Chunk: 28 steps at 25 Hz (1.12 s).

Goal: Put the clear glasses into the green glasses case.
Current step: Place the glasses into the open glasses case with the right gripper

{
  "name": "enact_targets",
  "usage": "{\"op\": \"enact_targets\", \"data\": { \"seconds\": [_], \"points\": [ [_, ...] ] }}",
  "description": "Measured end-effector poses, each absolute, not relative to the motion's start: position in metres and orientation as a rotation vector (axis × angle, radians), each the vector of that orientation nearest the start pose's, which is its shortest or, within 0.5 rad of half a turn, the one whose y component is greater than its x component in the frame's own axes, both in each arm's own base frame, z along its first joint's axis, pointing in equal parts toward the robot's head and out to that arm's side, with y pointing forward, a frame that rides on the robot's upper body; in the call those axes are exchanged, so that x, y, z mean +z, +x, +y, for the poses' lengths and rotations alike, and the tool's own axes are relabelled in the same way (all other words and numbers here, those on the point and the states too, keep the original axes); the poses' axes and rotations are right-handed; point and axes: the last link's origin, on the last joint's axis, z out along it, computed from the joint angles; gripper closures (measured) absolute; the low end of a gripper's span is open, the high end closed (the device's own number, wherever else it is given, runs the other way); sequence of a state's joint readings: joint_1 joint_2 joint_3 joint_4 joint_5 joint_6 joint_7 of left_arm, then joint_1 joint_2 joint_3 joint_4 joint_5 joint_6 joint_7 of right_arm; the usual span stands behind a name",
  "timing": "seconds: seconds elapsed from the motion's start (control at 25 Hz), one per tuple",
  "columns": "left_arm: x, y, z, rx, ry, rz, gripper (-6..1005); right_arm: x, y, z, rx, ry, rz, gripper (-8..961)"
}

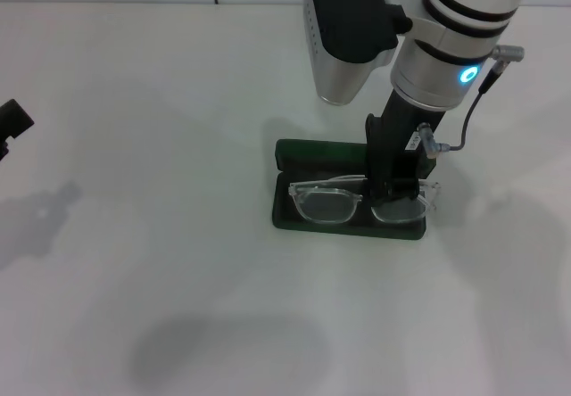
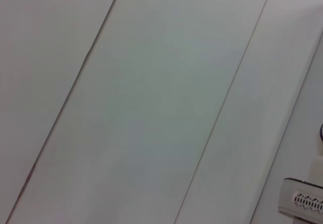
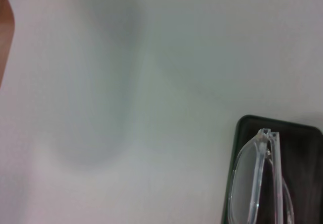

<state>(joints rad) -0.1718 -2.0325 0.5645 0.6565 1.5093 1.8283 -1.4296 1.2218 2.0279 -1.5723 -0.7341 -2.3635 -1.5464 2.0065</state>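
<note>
The green glasses case (image 1: 308, 153) lies open on the white table, right of centre in the head view. The clear glasses (image 1: 326, 204) hang from my right gripper over its dark lining, and their right end reaches just past the case's right edge. My right gripper (image 1: 394, 186) comes straight down onto the frame by the right lens and looks shut on it. In the right wrist view, one clear lens (image 3: 250, 183) hangs over a corner of the case (image 3: 303, 148). My left gripper (image 1: 11, 124) sits idle at the far left edge of the table.
The white table (image 1: 178, 262) carries only arm shadows around the case. The left wrist view shows pale wall panels and part of a white device (image 2: 303, 201).
</note>
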Motion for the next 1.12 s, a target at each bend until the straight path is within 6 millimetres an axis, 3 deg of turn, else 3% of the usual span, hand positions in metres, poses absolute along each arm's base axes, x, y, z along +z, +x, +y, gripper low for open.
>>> {"op": "enact_targets", "data": {
  "seconds": [1.12],
  "points": [
    [0.0807,-0.3223,0.2340,-1.271,-2.184,-0.788,960,-0.0649,0.0721,0.3920,-0.898,-3.062,-0.157,867]
  ]
}}
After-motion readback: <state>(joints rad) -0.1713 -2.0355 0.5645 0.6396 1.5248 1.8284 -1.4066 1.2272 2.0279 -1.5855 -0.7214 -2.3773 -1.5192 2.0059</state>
